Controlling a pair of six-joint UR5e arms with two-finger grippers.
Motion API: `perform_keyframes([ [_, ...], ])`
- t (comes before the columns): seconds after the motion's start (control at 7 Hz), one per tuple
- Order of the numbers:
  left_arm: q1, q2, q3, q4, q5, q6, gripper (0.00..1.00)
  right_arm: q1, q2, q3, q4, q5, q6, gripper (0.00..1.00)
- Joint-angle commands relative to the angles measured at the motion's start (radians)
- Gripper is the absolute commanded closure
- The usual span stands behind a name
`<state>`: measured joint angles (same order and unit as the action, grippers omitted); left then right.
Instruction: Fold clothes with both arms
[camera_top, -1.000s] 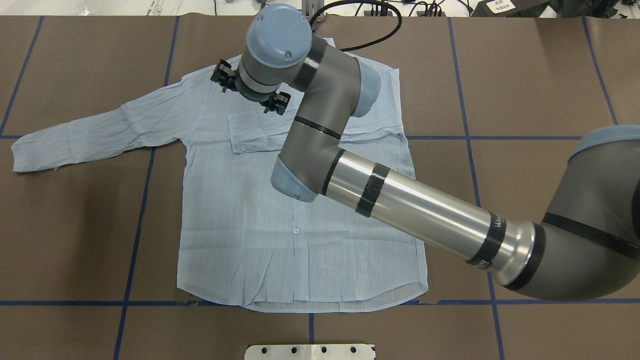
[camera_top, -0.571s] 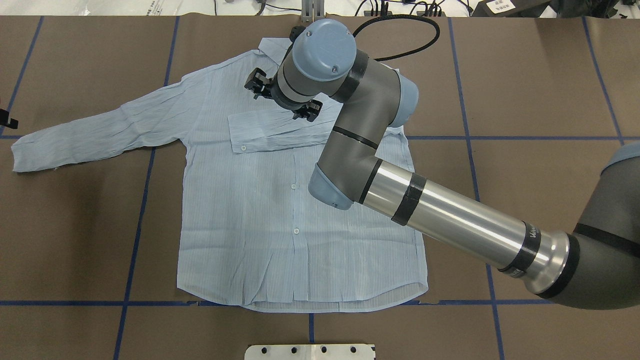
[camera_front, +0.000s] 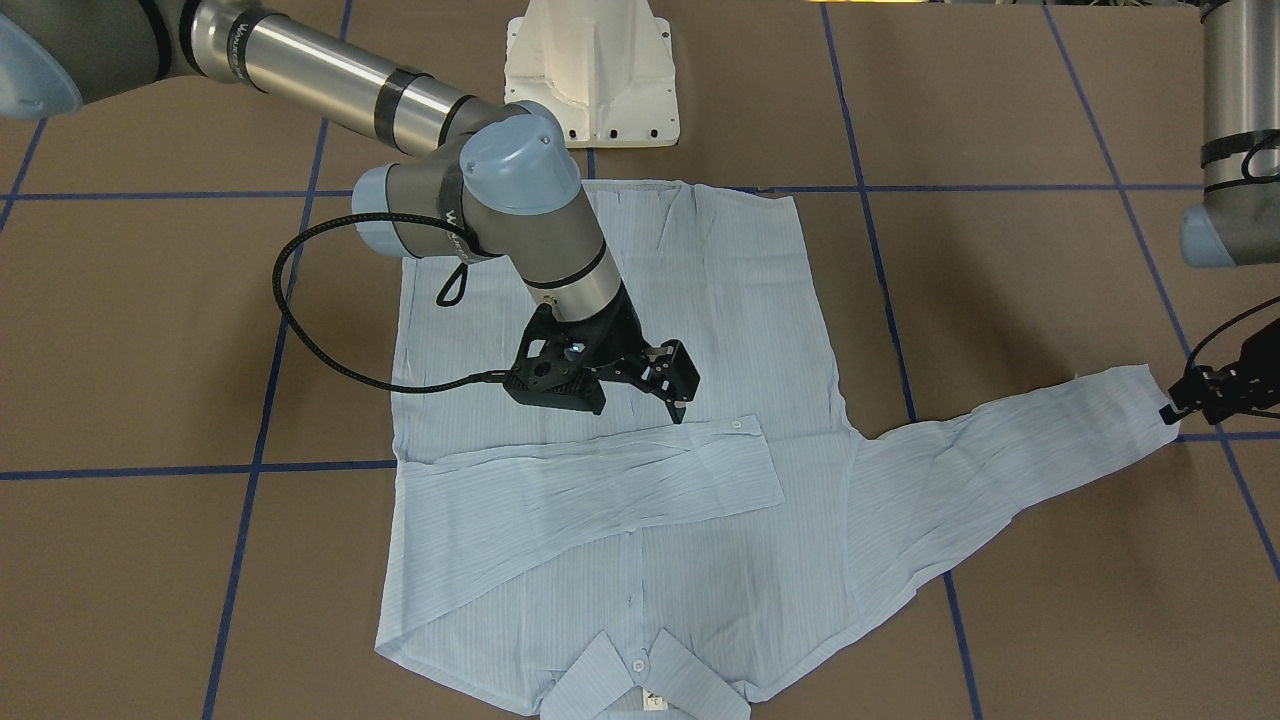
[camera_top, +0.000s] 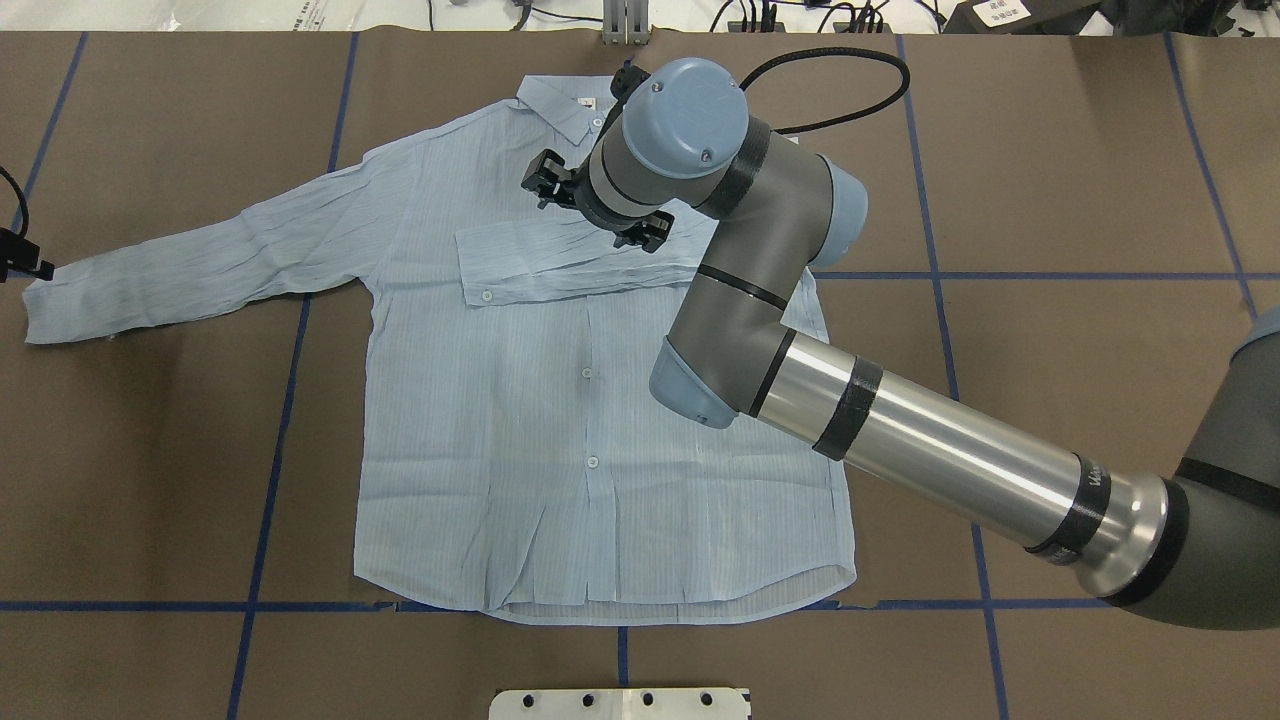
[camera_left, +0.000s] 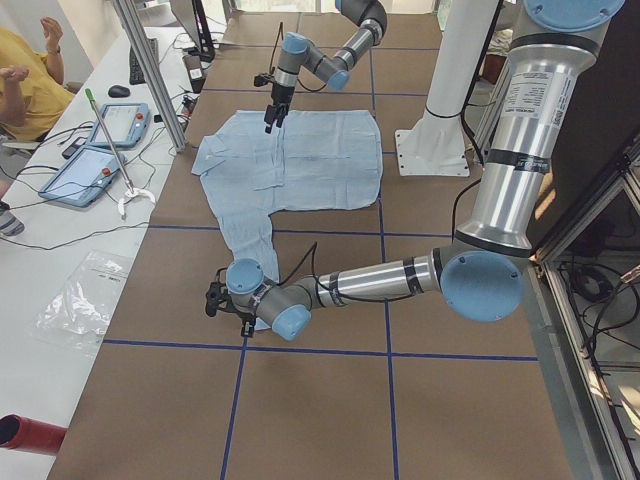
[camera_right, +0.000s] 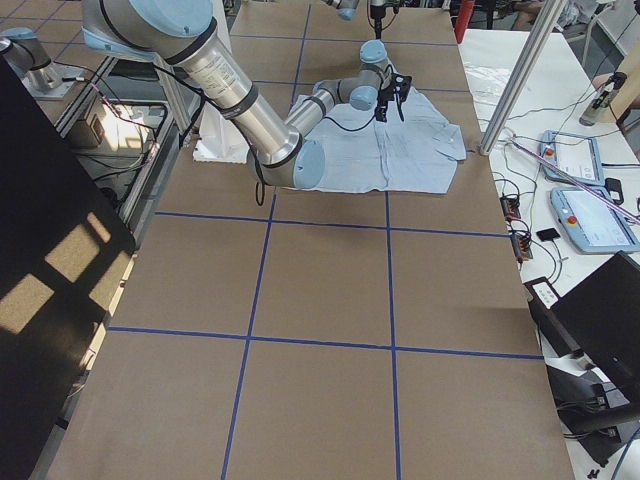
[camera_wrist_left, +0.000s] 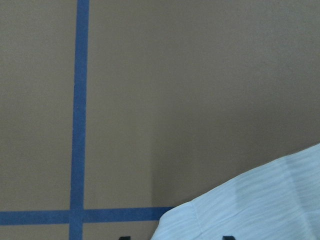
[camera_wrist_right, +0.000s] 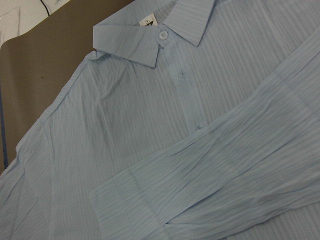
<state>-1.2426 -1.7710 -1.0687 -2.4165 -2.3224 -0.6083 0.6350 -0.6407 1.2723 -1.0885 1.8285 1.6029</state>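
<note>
Shirt on table; right tool above it, left tool at cuff.

The brown worktop was gridded with blue tape lines. A light blue shirt lay flat on it, one sleeve folded across the chest, the other stretched outward. A white pedestal stood near the hem.

R arm reaches across, jaws spread; L gripper low, state unclear.
</note>
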Motion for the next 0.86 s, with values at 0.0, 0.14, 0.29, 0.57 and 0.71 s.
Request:
perform_keyframes([
  [0.0,0.011,-0.001,0.015,0.000,0.000,-0.001,0.37,0.000,-0.002,0.002,0.001,0.000,0.000,0.02],
  [0.14,0.014,-0.001,0.015,0.000,0.000,-0.002,0.37,0.000,-0.002,0.004,0.001,0.000,0.000,0.02],
  [0.29,0.020,-0.001,0.024,-0.001,0.000,-0.002,0.37,0.000,0.000,0.004,0.001,0.000,-0.001,0.02],
  [0.57,0.020,-0.001,0.026,-0.003,0.000,-0.001,0.39,0.000,0.000,0.004,0.001,0.000,-0.001,0.02],
  [0.71,0.022,-0.001,0.026,-0.004,0.000,-0.001,0.47,0.000,0.000,0.004,0.001,0.000,-0.001,0.02],
])
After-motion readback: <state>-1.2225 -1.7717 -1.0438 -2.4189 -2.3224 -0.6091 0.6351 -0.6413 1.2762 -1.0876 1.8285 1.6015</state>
